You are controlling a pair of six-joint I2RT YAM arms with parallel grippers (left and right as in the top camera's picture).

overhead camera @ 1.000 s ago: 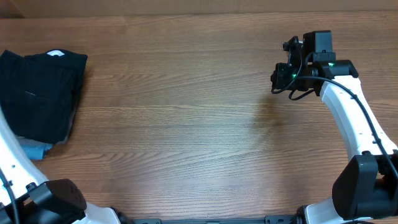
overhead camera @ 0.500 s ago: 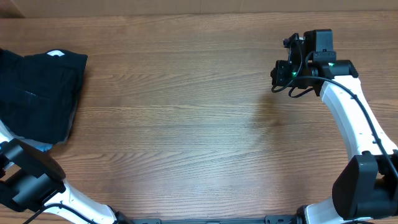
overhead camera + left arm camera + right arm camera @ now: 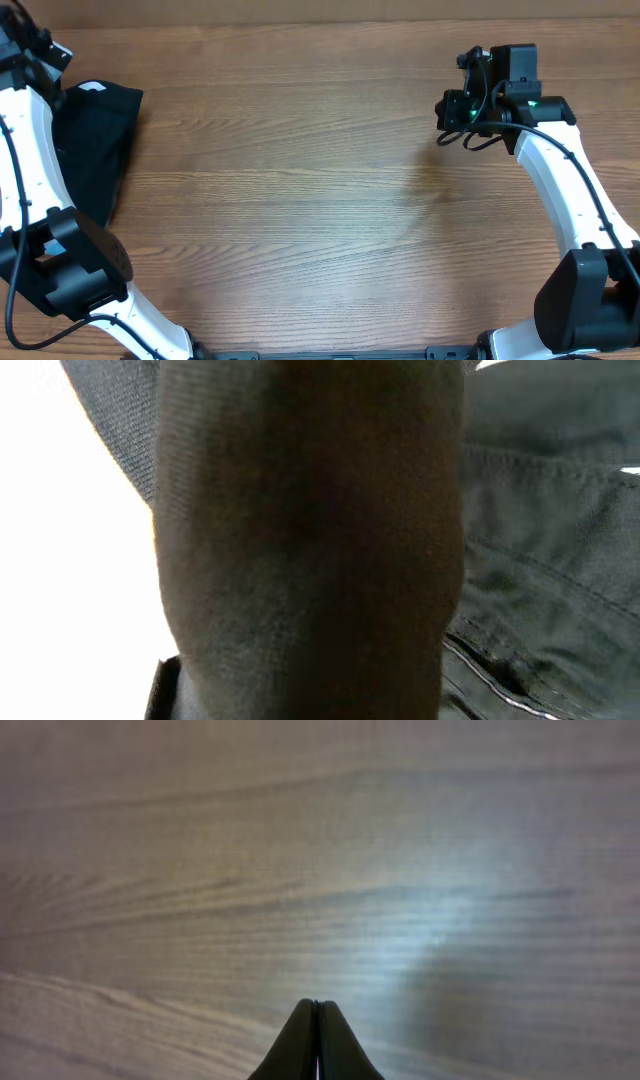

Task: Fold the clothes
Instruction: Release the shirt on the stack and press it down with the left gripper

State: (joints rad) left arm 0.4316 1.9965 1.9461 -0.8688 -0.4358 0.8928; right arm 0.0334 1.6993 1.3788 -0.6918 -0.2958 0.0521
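Observation:
The clothes [image 3: 95, 140], a black garment with a small white neck tag [image 3: 92, 87], lie at the table's far left, partly under my left arm. My left gripper [image 3: 35, 50] hangs over the garment's top left corner. In the left wrist view a thick fold of the black fabric [image 3: 310, 540] rises from where the jaws are and hides the fingers, with more fabric [image 3: 545, 530] behind; the gripper looks shut on that fold. My right gripper [image 3: 317, 1008] is shut and empty above bare wood, and sits at the far right [image 3: 443, 125] in the overhead view.
The wooden table [image 3: 300, 190] stretches between the two arms. The right arm's white link [image 3: 560, 180] runs down the right side, and the left arm's base [image 3: 70, 270] stands at the lower left.
My left arm has swung from the lower left edge up to the top left corner, over the garment. The right arm has stayed put.

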